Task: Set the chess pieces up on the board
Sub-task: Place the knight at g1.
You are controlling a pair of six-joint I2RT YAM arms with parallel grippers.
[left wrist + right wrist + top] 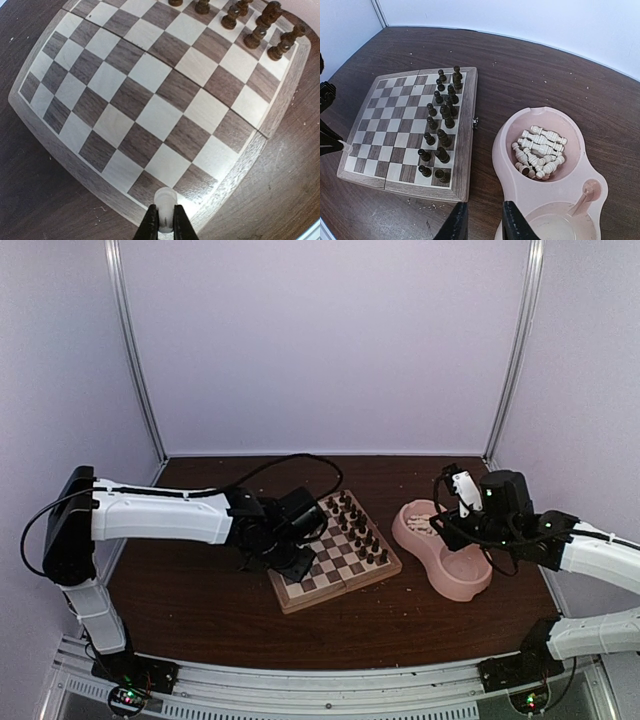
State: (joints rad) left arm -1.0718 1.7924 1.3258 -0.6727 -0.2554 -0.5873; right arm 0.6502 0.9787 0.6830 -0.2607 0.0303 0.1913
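Note:
The board (150, 100) lies near the centre of the table, with its near rows bare. Dark pieces (440, 130) fill the two rows along its right side. My left gripper (165, 226) is shut on one cream-white chess piece (165, 207), held upright over the pale border at a board corner. In the right wrist view that piece (346, 146) shows at the board's left edge. Several more white chess pieces (540, 150) lie heaped in the pink bowl's far cup. My right gripper (486, 224) hangs open and holds nothing. It is above the bowl.
The pink double bowl (506, 150) stands right of the board (335, 565). Its near cup (560, 225) holds no chess pieces. A small metal clasp (475, 122) sticks out of the board's right edge. Pale walls close in the dark table at the back and sides.

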